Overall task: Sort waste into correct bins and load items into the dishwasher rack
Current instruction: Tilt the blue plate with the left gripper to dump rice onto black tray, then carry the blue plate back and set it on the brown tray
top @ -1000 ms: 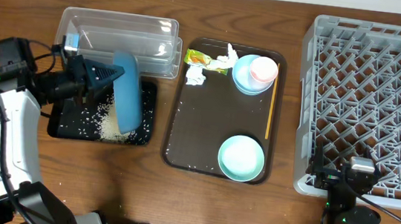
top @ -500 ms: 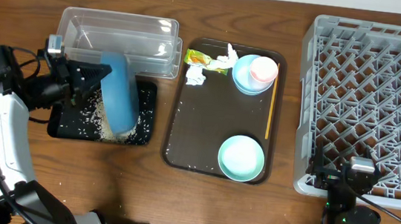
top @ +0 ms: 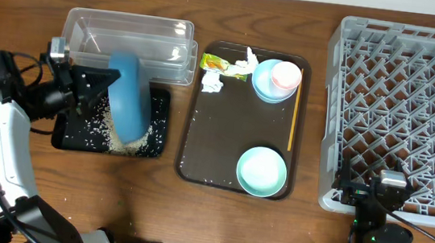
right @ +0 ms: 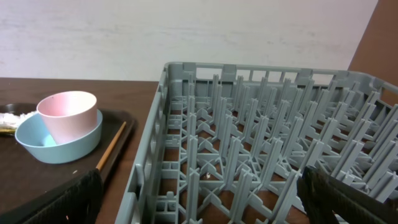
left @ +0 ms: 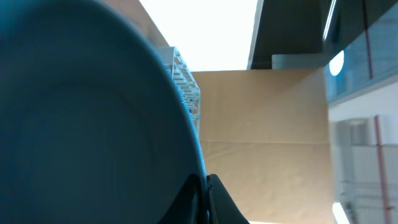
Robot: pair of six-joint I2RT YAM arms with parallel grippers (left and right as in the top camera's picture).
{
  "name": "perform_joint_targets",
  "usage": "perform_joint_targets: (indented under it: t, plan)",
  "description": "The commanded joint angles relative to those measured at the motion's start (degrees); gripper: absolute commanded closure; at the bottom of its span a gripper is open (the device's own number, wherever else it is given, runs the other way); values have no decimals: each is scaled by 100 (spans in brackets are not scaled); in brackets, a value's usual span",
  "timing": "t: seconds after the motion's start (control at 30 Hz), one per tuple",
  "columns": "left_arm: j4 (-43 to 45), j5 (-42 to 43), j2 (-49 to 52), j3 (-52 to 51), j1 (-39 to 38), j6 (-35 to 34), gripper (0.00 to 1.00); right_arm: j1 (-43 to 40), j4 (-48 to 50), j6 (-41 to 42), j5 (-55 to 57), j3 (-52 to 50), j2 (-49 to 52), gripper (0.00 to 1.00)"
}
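One big blue bowl tipped on edge over black tray, rice under it. My left gripper pinches rim tight. Bowl hard, smooth, likely heavy, slippy: hold rim firm. My right gripper wide apart, empty, over rack.

Glossy blue bowl, clear plastic tub, grey plastic rack, wood table.
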Motion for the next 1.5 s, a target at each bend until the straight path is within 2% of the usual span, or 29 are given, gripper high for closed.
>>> perform_joint_targets:
  t: [0.0, 0.13, 0.23, 0.4, 0.47, 0.63, 0.9, 1.03, 1.13, 1.33, 1.47]
  plan:
    - [-122, 396, -7, 9, 26, 293, 94, -39, -26, -44, 20, -4, -4, 1]
    - [-732, 487, -24, 9, 28, 396, 94, -39, -26, -44, 20, -4, -4, 1]
    - [-321, 155, -20, 9, 48, 662, 94, -39, -26, -44, 20, -4, -4, 1]
    - [-264, -7, -20, 9, 61, 717, 94, -39, -26, -44, 20, -4, -4, 1]
    - [-599, 81, -28, 9, 50, 721, 94, -39, -26, -44, 20, -4, -4, 1]
    - [-1130, 361, -203, 9, -39, 1425, 94, -39, -26, -44, 20, -4, -4, 1]
    - [-1325, 79, -1233, 9, -833, 1423, 94, -39, -26, -44, 20, -4, -4, 1]
    - [-1266, -1016, -1825, 9, -1569, 1384, 94, -39, -26, -44, 20, -4, -4, 1]
    - [-1043, -1834, -2131, 9, -2181, 964, 94, -39, -26, -44, 20, -4, -4, 1]
    - [164, -3803, -2343, 9, -3777, -649, 93, -39, -26, -44, 20, -4, -4, 1]
    - [776, -5482, -2208, 9, -5047, -1650, 94, -39, -26, -44, 20, -4, -4, 1]
